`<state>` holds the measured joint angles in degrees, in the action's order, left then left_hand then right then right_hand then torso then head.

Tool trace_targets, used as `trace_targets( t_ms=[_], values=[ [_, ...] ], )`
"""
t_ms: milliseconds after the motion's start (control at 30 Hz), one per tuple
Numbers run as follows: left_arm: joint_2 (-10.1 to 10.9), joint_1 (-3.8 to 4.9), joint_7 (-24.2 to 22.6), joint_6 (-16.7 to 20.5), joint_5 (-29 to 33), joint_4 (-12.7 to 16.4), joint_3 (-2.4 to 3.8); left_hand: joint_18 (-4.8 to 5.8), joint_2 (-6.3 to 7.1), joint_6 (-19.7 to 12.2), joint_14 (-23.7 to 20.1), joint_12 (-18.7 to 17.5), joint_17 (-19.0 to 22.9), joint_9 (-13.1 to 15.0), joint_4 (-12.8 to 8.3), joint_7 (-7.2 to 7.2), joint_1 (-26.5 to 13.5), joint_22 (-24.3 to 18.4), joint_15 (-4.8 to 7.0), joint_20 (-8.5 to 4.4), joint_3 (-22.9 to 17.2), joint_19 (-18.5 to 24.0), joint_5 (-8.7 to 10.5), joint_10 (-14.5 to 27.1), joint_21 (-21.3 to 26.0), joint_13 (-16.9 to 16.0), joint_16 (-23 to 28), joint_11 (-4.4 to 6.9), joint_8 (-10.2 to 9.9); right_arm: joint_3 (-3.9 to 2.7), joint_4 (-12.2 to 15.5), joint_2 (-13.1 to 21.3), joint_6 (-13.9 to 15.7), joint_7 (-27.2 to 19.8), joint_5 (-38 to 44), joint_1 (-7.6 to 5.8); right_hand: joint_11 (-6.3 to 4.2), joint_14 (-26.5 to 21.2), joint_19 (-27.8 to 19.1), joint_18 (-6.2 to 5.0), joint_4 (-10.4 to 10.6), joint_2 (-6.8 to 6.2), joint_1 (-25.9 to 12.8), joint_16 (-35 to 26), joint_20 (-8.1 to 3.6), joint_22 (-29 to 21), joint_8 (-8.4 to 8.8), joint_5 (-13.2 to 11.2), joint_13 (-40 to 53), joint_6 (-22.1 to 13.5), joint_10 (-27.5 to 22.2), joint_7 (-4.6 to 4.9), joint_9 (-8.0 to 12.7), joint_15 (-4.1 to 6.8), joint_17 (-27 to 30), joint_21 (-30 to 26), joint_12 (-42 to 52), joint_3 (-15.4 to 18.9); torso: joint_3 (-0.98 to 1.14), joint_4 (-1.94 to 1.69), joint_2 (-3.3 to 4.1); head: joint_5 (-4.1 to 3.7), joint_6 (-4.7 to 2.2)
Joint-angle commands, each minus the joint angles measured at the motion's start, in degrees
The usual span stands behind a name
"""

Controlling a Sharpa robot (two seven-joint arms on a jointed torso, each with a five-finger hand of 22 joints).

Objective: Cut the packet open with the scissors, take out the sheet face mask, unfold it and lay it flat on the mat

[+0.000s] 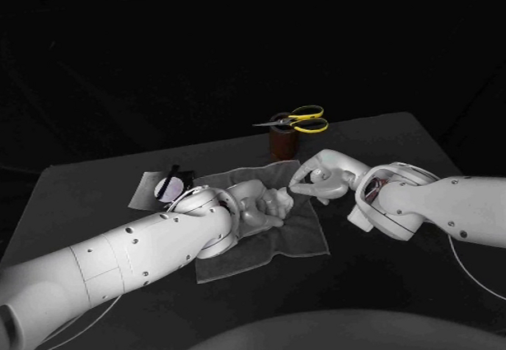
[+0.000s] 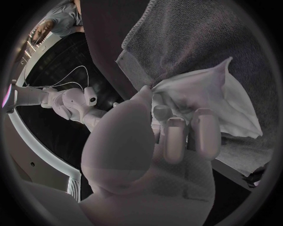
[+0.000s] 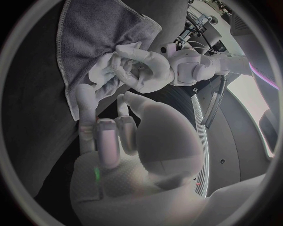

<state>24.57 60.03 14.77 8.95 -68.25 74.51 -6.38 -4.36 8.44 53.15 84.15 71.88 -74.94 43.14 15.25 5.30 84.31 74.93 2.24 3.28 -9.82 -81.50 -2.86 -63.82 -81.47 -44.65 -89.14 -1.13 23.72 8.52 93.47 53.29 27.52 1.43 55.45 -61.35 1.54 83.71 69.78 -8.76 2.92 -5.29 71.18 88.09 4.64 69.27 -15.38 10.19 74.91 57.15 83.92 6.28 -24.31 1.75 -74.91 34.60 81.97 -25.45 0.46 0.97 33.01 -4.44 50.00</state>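
My left hand (image 1: 253, 208) is over the grey mat (image 1: 260, 253) and grips the crumpled white sheet mask (image 2: 206, 99) in its curled fingers (image 2: 177, 136). The mask (image 1: 282, 199) shows as a pale wad between the two hands. My right hand (image 1: 325, 177) sits just right of it, over the mat's right edge. One extended finger (image 3: 85, 101) reaches close to the mask (image 3: 101, 77), with nothing between finger and thumb. The packet (image 1: 159, 189) lies at the mat's far left corner. The yellow-handled scissors (image 1: 299, 121) lie across the top of a brown holder (image 1: 282, 143).
The black table (image 1: 417, 144) extends behind and to the right of the hands. The holder with the scissors stands just behind the mat's far right corner, close to my right hand. Both forearms cross the table's front half.
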Motion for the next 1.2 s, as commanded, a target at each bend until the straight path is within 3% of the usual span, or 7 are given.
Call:
trace_targets(
  t_ms=[33,267,433,567,600,667,1200],
  values=[
    [-0.2,0.04,0.3,-1.5,-0.8,0.1,0.03,1.03,-0.05,0.3,5.1,0.1,-13.1,-0.1,0.0,-0.07,0.9,1.7,0.12,0.01,-0.5,-0.4,0.07,-0.5,-0.3,-0.3,-0.3,0.07,-0.1,-0.02,0.0,-0.1,-0.5,0.2,0.3,-0.02,0.31,4.7,-0.2,-0.58,0.3,-0.11,-0.3,0.2,0.07,0.1,-0.13,0.1,10.4,-0.3,3.4,0.18,0.0,-0.19,-11.3,-0.3,0.0,0.1,-0.02,0.03,0.03,-0.06,0.0],
    [0.0,0.03,-0.3,-1.4,-0.3,0.4,0.04,1.04,-1.56,0.7,5.2,-0.5,-13.3,-1.7,0.5,0.0,3.3,1.8,0.12,0.01,-4.3,-0.4,0.02,-0.2,-0.4,-0.1,-0.3,0.05,-1.1,-0.02,-0.2,-0.1,-0.4,0.2,0.2,-0.02,0.29,4.7,-0.2,-0.59,0.3,-0.09,-0.3,0.2,0.07,0.1,-0.17,0.1,10.4,-0.3,3.5,0.16,-0.1,-0.18,-11.3,-0.3,0.1,0.0,-0.02,-0.02,0.01,-0.07,0.0],
    [0.3,0.03,-0.8,-1.2,0.7,0.6,0.04,1.04,-2.05,1.4,5.3,-1.4,-13.6,-3.1,-0.1,-0.01,5.5,1.9,0.19,-0.07,-13.2,-0.4,0.02,0.2,-0.4,-0.2,-0.4,0.14,-1.6,-0.02,-0.3,-0.1,-0.3,0.2,0.1,-0.02,0.29,4.8,-0.2,-0.58,0.4,-0.08,-0.3,0.2,0.06,0.1,-0.19,0.0,10.4,-0.3,3.5,0.15,-0.1,-0.18,-11.3,-0.3,0.1,0.0,-0.04,-0.01,0.01,-0.12,0.0],
    [0.4,0.03,-1.2,-1.2,1.5,0.7,0.05,1.05,0.23,-0.6,5.3,-2.4,-13.7,-2.3,-3.5,1.42,2.8,2.0,-0.65,0.58,-27.2,-0.4,-0.14,-0.1,-0.6,-0.1,-0.4,-0.76,-0.4,-0.01,-0.4,-0.1,-0.3,0.1,0.0,-0.01,0.29,4.8,-0.2,-0.58,0.4,-0.08,-0.3,0.2,0.06,0.1,-0.19,0.0,10.4,-0.3,3.5,0.15,-0.1,-0.18,-11.3,-0.3,0.1,0.0,-0.05,-0.04,0.02,-0.12,0.0],
    [0.5,0.03,-1.3,-1.2,1.7,0.7,0.05,1.04,0.29,-0.6,5.3,-2.4,-13.8,-2.2,-3.8,1.42,2.5,2.0,-0.7,0.62,-28.1,-0.4,-0.16,-0.2,-0.5,-0.2,-0.4,-0.8,-0.3,-0.01,-0.5,-0.1,-0.3,0.1,0.0,-0.01,0.29,4.8,-0.2,-0.58,0.4,-0.08,-0.3,0.2,0.06,0.1,-0.19,0.0,10.4,-0.3,3.5,0.15,-0.1,-0.18,-11.3,-0.3,0.1,0.0,-0.02,-0.04,0.02,-0.08,0.0],
    [0.5,0.02,-1.4,-1.2,2.0,0.8,0.05,1.04,1.78,-0.8,5.3,-2.2,-13.8,-1.7,-7.1,1.61,-2.5,2.1,-0.91,0.84,-35.6,-0.3,-0.22,-0.6,-0.7,-0.7,-0.4,-0.92,0.9,-0.01,-0.5,-0.1,-0.3,0.1,0.0,0.0,0.28,4.7,-0.2,-0.59,0.4,-0.08,-0.3,0.2,0.06,0.1,-0.23,0.0,10.4,-0.3,3.5,0.15,-0.1,-0.17,-11.3,-0.4,0.1,0.0,-0.03,-0.05,0.03,-0.07,0.0],
    [1.3,0.02,-2.3,-0.6,8.5,0.8,0.1,1.1,1.03,-0.8,5.6,-0.7,-14.4,-0.5,-12.2,1.26,-7.9,2.5,-0.69,0.75,-40.8,-0.5,-0.03,-2.5,-0.9,-3.9,-0.6,-0.89,3.0,0.04,-0.9,-0.2,-0.6,0.3,-0.1,0.08,0.28,4.7,-0.3,-0.62,0.4,-0.1,-0.3,0.2,0.06,0.0,-0.25,0.0,10.4,-0.3,3.5,0.14,-0.1,-0.17,-11.2,-0.5,0.1,0.1,-0.02,-0.01,0.04,-0.13,0.0]
  ],
)
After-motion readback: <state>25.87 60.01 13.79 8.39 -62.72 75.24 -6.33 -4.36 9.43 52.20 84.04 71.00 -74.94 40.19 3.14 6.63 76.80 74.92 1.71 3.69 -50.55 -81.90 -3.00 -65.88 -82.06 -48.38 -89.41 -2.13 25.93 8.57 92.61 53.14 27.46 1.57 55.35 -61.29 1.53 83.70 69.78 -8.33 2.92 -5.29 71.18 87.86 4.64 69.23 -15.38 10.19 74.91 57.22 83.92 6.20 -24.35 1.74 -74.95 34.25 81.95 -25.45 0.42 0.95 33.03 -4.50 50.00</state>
